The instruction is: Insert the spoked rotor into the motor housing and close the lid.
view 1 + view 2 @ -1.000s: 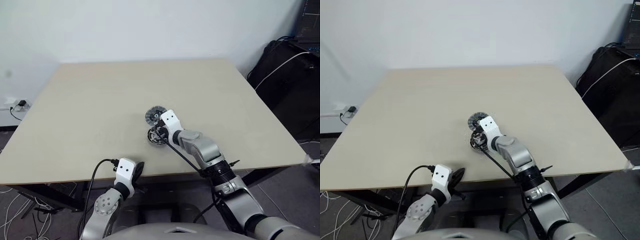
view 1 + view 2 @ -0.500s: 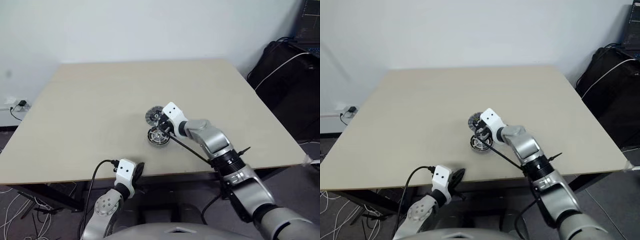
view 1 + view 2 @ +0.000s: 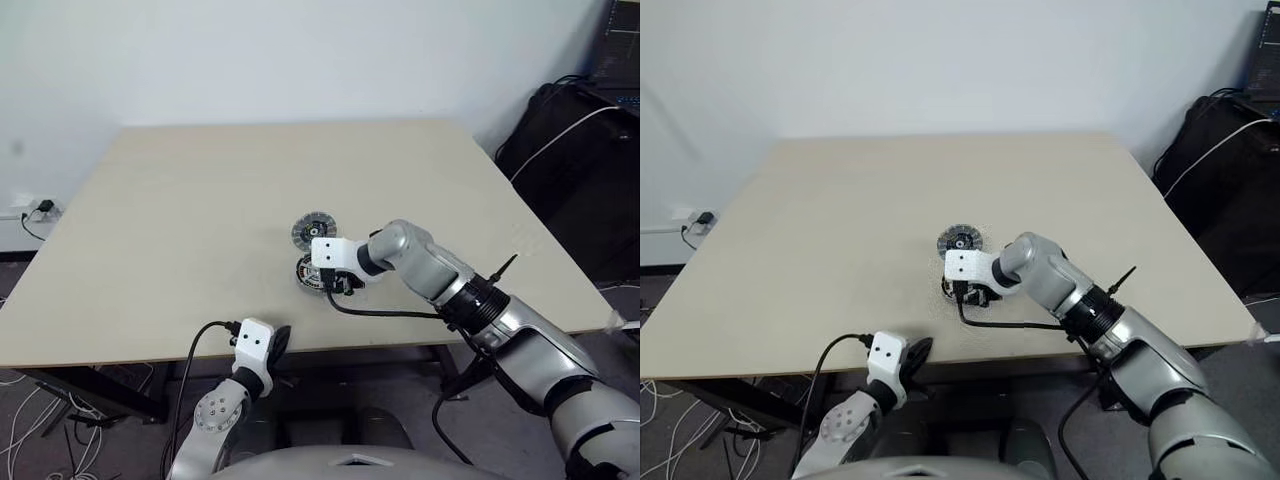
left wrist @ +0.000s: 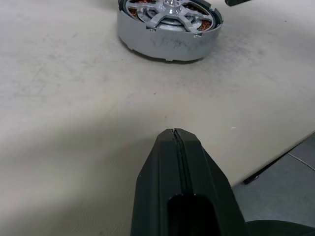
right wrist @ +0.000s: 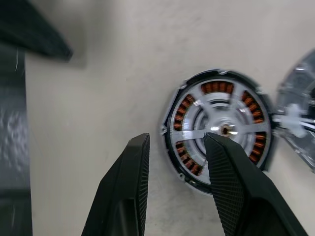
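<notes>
Spoked rotor (image 5: 220, 129) seated in motor housing (image 4: 170, 42) | lid (image 3: 312, 230) just beside | right gripper (image 5: 176, 147) spread above, empty | left gripper (image 4: 175, 142) pressed together at table (image 3: 180, 220) edge

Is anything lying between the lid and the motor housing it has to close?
Nothing visible does. The lid lies on the table right beside the motor housing, whose top, with the spoked rotor already seated in it, is uncovered. Only the right claw hangs open above the housing.
</notes>
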